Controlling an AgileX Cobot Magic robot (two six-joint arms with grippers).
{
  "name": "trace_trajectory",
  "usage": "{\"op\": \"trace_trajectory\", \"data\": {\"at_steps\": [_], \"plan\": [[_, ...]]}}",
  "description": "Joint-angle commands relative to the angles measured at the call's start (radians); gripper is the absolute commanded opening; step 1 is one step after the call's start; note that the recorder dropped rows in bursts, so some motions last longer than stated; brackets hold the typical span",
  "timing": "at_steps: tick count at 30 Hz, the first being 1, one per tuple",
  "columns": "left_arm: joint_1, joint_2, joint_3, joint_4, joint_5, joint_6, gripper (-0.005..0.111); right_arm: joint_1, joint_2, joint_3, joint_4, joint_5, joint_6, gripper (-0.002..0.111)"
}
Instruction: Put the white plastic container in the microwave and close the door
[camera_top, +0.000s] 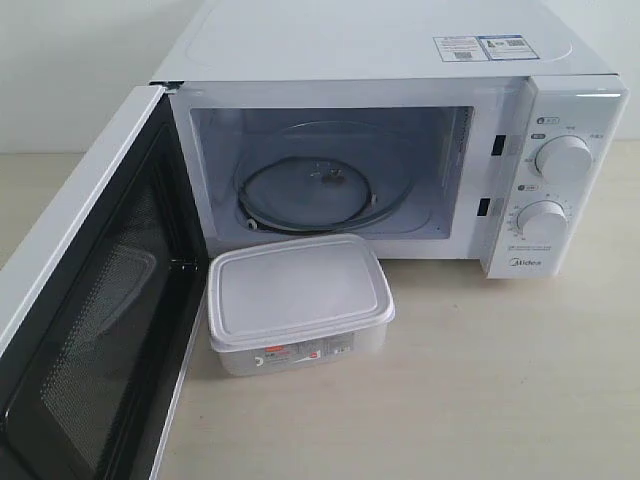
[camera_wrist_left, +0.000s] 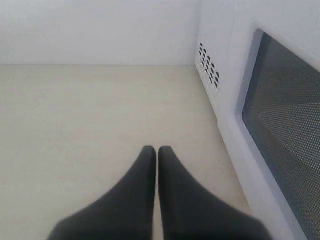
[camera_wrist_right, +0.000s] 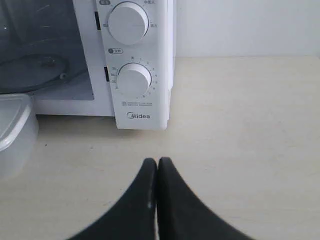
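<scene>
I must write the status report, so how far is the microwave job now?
Done: the door stands wide open, and the turntable of the microwave is bare. In hand: nothing; the left hand and the right hand are both shut and empty above the table. Left: the white plastic container sits on the table before the opening; it must go inside, then the door must close.
</scene>
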Motion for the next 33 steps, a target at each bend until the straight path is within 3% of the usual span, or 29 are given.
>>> {"op": "trace_trajectory", "data": {"at_steps": [1,18,25,28,31,33], "plan": [[0.002,-0.003,0.004,0.002,0.000,-0.009,0.004,-0.005,-0.005,0.000,-0.011,-0.007,0.000,0.000],[0.002,-0.003,0.004,0.002,0.000,-0.009,0.004,-0.005,-0.005,0.000,-0.236,-0.010,-0.017,0.000],[0.002,-0.003,0.004,0.002,0.000,-0.009,0.004,-0.005,-0.005,0.000,-0.242,-0.023,-0.017,0.000],[0.002,-0.003,0.004,0.002,0.000,-0.009,0.004,-0.005,-0.005,0.000,-0.230,-0.087,0.000,0.000],[0.002,-0.003,0.004,0.002,0.000,-0.009,0.004,-0.005,-0.005,0.000,-0.104,-0.224,0.122,0.000],[0.002,-0.003,0.004,0.002,0.000,-0.009,0.004,-0.005,-0.005,0.000,-0.049,-0.423,0.164,0.000]]}}
